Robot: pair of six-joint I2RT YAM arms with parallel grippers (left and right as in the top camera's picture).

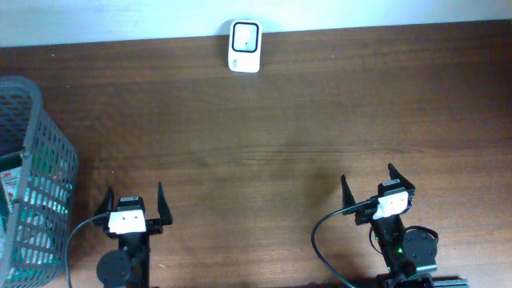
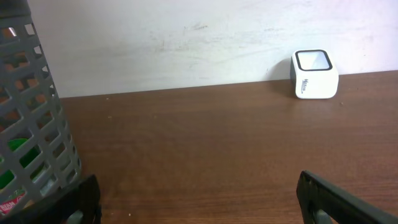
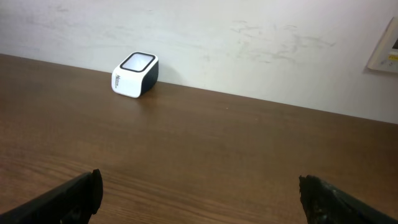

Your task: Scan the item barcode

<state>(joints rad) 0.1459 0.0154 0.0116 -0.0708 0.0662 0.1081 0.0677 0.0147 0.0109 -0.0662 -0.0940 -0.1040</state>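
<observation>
A white barcode scanner with a dark-framed window stands at the far edge of the wooden table against the wall; it also shows in the left wrist view and the right wrist view. A grey mesh basket at the far left holds packaged items, one with a red and white label; through the mesh green packaging shows. My left gripper is open and empty near the front edge, right of the basket. My right gripper is open and empty at the front right.
Bare brown tabletop lies between both grippers and the scanner. A black cable loops beside the right arm. A white wall runs behind the table, with a wall plate at the right.
</observation>
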